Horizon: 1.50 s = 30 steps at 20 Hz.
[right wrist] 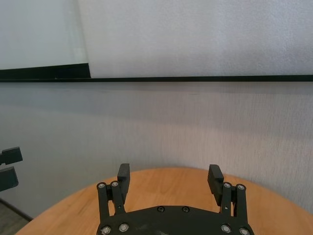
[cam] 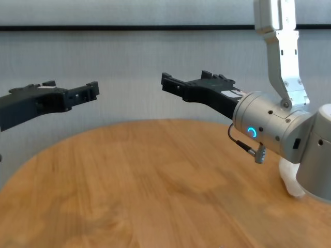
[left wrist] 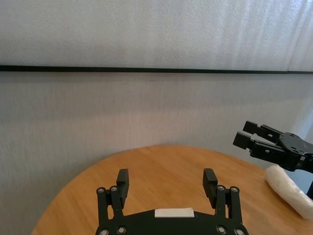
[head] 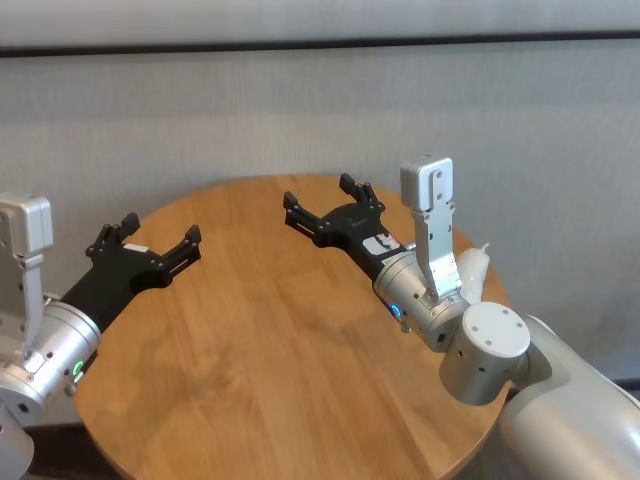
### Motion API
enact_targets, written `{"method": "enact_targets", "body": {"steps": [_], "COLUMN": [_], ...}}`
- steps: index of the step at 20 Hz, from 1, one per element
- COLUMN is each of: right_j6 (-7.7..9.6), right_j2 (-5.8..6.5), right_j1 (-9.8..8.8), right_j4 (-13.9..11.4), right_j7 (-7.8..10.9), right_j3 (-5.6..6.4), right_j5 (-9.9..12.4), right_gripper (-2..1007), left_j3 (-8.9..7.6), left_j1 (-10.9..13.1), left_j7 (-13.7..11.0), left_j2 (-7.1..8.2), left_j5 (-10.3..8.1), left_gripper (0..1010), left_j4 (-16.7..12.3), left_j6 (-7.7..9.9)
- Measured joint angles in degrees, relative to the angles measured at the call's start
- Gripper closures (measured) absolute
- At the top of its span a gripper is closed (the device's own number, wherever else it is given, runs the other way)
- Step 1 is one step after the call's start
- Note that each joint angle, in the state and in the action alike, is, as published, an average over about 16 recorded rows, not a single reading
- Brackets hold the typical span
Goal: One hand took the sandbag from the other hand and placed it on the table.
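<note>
Right gripper (head: 325,202) (blue-lit) hangs over the table (head: 270,360), jaws wide, empty. Sandbag (left wrist: 289,190) lies behind its wrist. Left gripper (head: 160,235): jaws wide, empty, well apart.

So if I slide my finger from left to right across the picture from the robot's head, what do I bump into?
Left gripper, open → bare middle of the table → right gripper, open → sandbag lying at the table's right edge.
</note>
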Motion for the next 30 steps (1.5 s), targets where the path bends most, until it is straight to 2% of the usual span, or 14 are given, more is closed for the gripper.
{"method": "enact_targets", "body": {"steps": [6, 13, 30], "right_j6": [0.07, 0.46, 2.07], "right_j2": [-0.97, -1.55, -1.56], "right_j1": [0.36, 0.26, -0.52], "right_j4": [0.70, 0.77, -0.15], "right_j7": [0.60, 1.30, 2.49], "right_j3": [0.22, 0.70, 1.44], "right_j5": [-0.67, -1.29, -2.09], "right_gripper": [4, 4, 4], "left_j3": [-0.61, -0.63, -0.45], "left_j1": [0.12, -0.07, -0.29], "left_j7": [0.09, -0.25, -0.50], "left_j2": [-0.26, -0.49, -0.58], "left_j5": [0.71, 1.44, 1.97], "left_gripper": [10, 10, 10], "left_j4": [0.02, 0.31, 0.66], "left_j6": [0.10, 0.00, -0.29]}}
